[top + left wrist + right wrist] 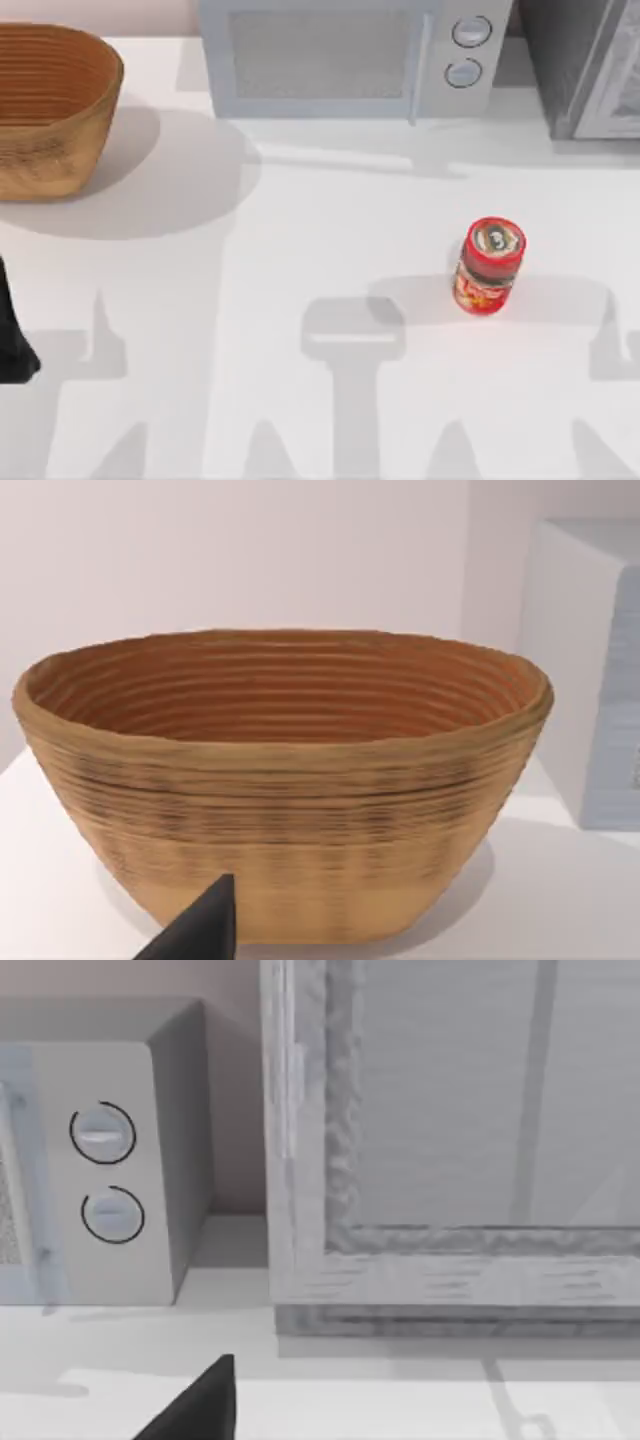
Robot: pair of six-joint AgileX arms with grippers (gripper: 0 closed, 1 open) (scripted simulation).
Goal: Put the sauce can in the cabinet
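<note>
Red-labelled sauce can (489, 266) upright on white table (330, 210), right of centre in the top view — nothing touching it. Dark grey cabinet (585, 65) at upper right of that frame, door panel closed, well apart from the can; pale microwave (350, 55) just beside it, top centre. Woven basket (50, 105) at upper left. Left arm (12, 335) parked at left edge — finger state: cannot tell, same for the right.
</note>
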